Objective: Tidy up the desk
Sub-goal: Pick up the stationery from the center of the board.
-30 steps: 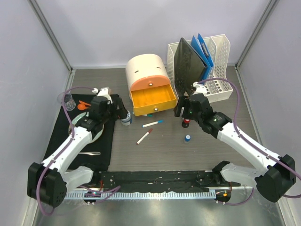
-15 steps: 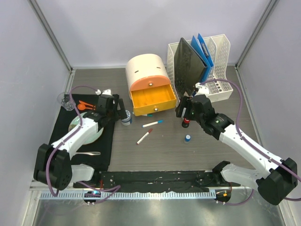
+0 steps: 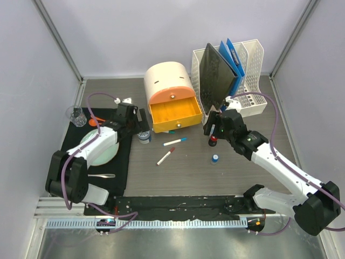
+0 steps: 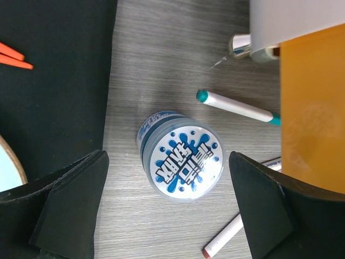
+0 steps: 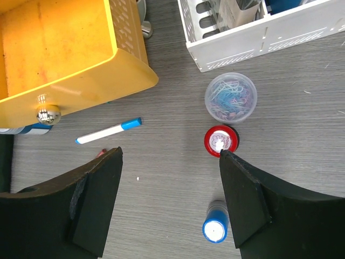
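Left arm (image 3: 102,143) swung toward drawer (image 3: 173,114), desk (image 4: 161,70) beneath spread jaws.

three markers (image 3: 175,142), two tubs (image 4: 183,162), one drawer unit (image 3: 168,86)

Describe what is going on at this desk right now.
The desk is being tidied. The left gripper hangs open over a blue-and-white tub beside the orange drawer. The right gripper hangs open by a red-capped item near a tub of paper clips. Neither holds anything; pens lie loose.
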